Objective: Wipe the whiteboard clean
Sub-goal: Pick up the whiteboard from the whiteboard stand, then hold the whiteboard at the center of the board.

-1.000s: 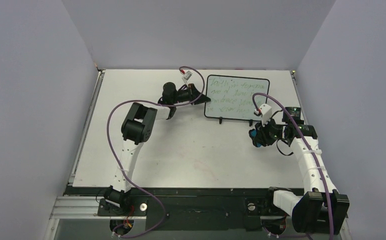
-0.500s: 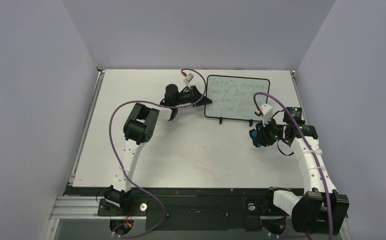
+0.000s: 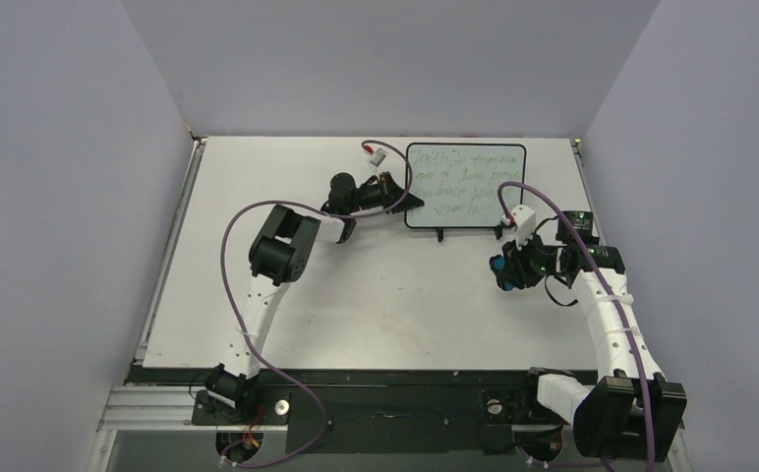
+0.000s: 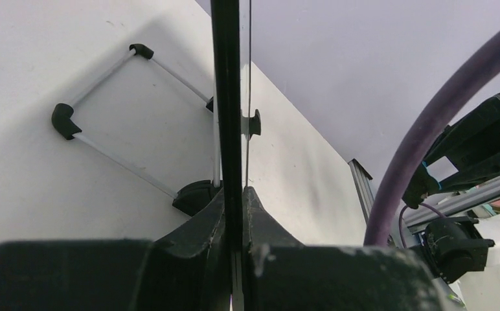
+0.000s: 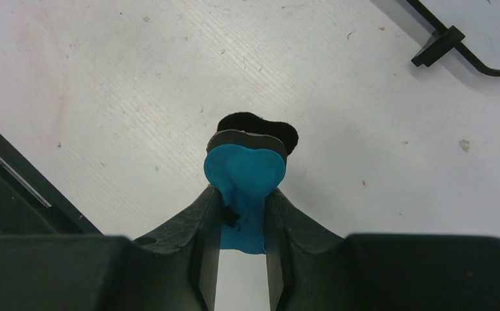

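Whiteboard (image 3: 465,185): green writing intact.
L jaws clamp its left edge; R jaws grip eraser (image 5: 244,165) nr board. Press flat, overlap strokes.

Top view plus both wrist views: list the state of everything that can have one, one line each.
whiteboard: propped up, green writing unerased, left edge clamped.
left tool: shut on the whiteboard's edge.
right tool: shut on the eraser.
eraser: gripped, apart from the whiteboard.
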